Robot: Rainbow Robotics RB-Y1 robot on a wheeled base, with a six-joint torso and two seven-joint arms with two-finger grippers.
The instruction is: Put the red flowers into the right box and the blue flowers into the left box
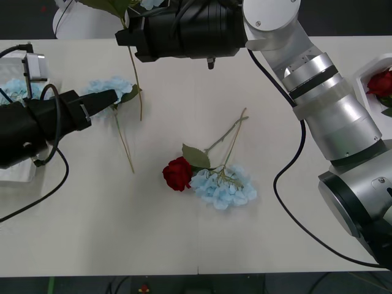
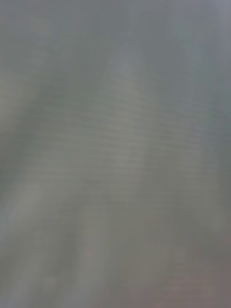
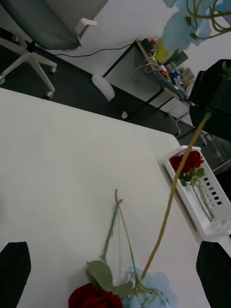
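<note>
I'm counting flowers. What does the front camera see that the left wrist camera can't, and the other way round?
Only the front view: the left box and a blue flower by the left tool. Only the left wrist view: a chair and a cluttered desk. Both: the red rose and blue cluster mid-table, the right box with another rose, and the right tool holding a lifted blue stem.

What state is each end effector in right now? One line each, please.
Left end effector: open, holding nothing.
Right end effector: closed on a blue flower stem.
</note>
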